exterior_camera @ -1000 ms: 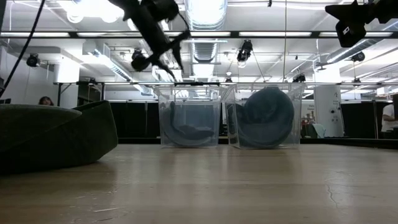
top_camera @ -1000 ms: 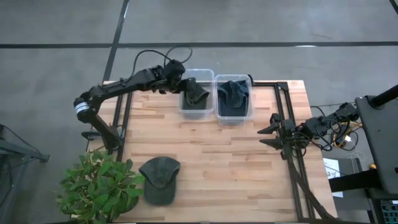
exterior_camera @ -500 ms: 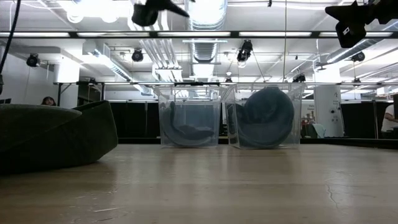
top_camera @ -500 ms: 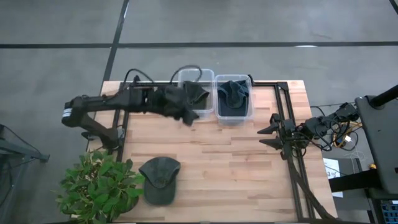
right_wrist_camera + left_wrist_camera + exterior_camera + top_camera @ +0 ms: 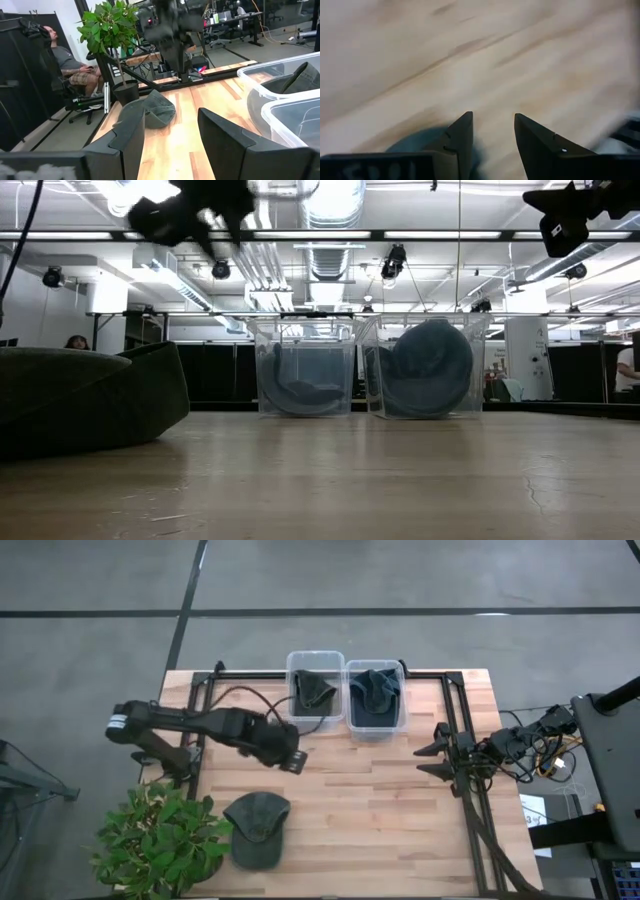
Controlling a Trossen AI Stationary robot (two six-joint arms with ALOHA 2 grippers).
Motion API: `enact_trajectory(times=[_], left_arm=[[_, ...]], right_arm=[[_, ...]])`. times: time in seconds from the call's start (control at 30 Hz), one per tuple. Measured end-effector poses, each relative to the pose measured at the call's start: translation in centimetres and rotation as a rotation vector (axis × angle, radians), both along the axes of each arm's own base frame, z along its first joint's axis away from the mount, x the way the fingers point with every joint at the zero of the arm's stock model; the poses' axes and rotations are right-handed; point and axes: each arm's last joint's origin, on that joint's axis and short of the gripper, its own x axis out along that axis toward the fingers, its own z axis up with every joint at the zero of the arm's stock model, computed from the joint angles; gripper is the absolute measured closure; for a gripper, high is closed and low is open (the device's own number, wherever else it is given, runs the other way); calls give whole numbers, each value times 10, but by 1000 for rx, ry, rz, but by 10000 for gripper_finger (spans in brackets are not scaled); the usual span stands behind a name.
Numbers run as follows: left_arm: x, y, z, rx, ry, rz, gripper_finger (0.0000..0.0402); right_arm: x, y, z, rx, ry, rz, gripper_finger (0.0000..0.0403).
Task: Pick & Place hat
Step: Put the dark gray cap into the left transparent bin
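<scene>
Your next hat (image 5: 257, 829) lies flat at the near edge of the table (image 5: 380, 810), just beside the plant (image 5: 160, 835), crown up with the brim toward you; the left gripper (image 5: 290, 755) hangs over bare wood between that hat and the bins, fingers spread a little with nothing between them, as the left wrist view shows; I judge the step in hand to be the reach for this hat. Bring the gripper down toward you and over the crown; open wider before you descend, since the present gap looks narrow for a fold of cloth; take the crown where it stands proud rather than the flat brim, which would likely slip; keep clear of the leaves, which crowd the hat's left side. The right gripper (image 5: 428, 761) waits at the table's right edge, fingers apart and empty.

Farther off, two clear bins stand touching side by side at the far edge; the left bin (image 5: 316, 718) holds one dark hat (image 5: 315, 692), slumped toward its far wall; the right bin (image 5: 376, 726) holds a bluish hat (image 5: 375, 688) that fills most of it, so the left bin looks to have more room.
</scene>
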Motion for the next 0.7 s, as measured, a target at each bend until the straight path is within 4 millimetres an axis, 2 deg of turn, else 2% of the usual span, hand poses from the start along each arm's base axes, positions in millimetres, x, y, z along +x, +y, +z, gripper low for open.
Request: enact_trajectory(times=[0.2,0.47,0.57,0.7], left_arm=[[-28,0,-40,-28,352,141,266],[-54,-19,-88,-172,591,187,266],[-60,-34,-95,-230,644,199,266],[-65,-54,-94,-242,658,231,266]], right_arm=[[0,1,0,-2,5,17,224],[0,1,0,-1,5,20,226],[0,1,-1,-1,6,20,225],[0,1,-1,-1,12,20,225]])
